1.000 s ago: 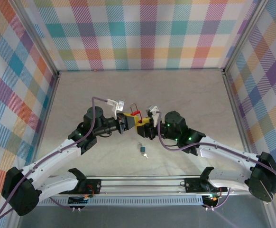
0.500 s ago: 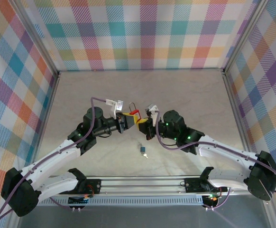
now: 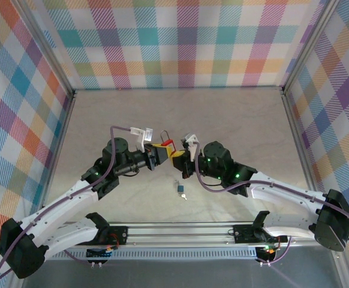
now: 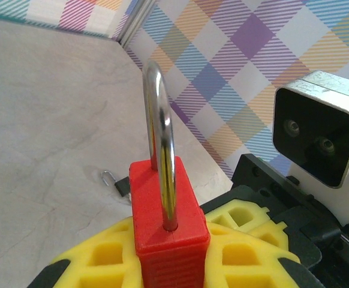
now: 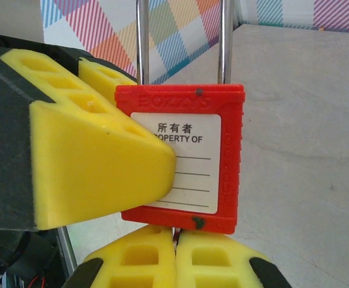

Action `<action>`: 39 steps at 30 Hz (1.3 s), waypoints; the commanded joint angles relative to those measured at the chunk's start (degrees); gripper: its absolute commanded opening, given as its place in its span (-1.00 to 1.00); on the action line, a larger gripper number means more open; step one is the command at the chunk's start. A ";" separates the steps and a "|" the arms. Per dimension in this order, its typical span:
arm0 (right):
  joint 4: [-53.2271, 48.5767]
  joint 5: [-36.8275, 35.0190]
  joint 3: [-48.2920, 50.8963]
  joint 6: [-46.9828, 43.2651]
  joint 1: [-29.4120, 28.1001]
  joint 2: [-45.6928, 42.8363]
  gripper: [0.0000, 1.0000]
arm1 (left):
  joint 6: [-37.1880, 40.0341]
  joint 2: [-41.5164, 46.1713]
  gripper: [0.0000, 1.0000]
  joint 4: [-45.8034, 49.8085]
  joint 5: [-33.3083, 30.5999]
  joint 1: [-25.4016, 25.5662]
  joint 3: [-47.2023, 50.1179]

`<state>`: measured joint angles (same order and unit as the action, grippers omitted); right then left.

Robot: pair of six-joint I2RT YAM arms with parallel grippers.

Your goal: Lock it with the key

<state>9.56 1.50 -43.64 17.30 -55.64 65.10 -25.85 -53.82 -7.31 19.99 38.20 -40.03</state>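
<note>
Plaid walls box in a pale table (image 3: pixel 240 120), and both arms meet near the middle of the top view. Left of centre, the left gripper (image 3: pixel 157 154) has the padlock (image 3: pixel 168 144) clamped by its red body, with the shackle (image 4: pixel 160 120) standing straight up. In the right wrist view one yellow finger (image 5: pixel 96 159) presses flat on the white label (image 5: pixel 183 162). Held off the table like that, the lock is steady, and its underside — presumably where the keyhole is — can be reached from the other side.

Just right of it, the right gripper (image 3: pixel 184 158) has its fingers (image 5: pixel 140 259) pressed together on a thin key. Their tips sit just under the bottom edge of the body; whether they touch it cannot be told. Both shackle legs run down into the body, though it is not clear whether they have latched.

Another key (image 3: pixel 180 188) lies with a small blue padlock on the table at lower centre of the top view, below the lock and well apart from both grippers — but the red lock's key is already at its underside, so the key work looks under way. The likely next need is for the right arm to go on working the key at the lock while the left holds the lock out.
</note>
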 commanded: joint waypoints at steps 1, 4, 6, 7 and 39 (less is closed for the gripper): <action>-2.94 3.03 1.61 1.24 -2.45 -0.41 -1.00 | 1.66 2.00 -1.00 -6.05 -5.52 -0.58 -2.81; -2.62 3.15 2.49 2.01 -2.70 -0.51 -1.00 | 2.13 2.35 -1.00 -5.94 -6.73 -0.67 -3.45; -2.31 3.65 3.30 2.45 -2.92 -0.84 -1.00 | 2.33 2.64 -1.00 -6.16 -7.45 -0.83 -3.54; -1.72 4.10 3.98 2.77 -2.99 -1.15 -1.00 | 2.29 2.90 -1.00 -6.20 -8.04 -0.91 -3.55; 20.54 34.25 8.82 15.23 3.85 -10.75 -1.00 | -20.66 4.40 -1.00 -54.34 6.82 -1.33 13.98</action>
<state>28.03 26.57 -36.07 29.21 -50.65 54.50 -43.40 -49.34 -48.53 29.93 37.80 -26.33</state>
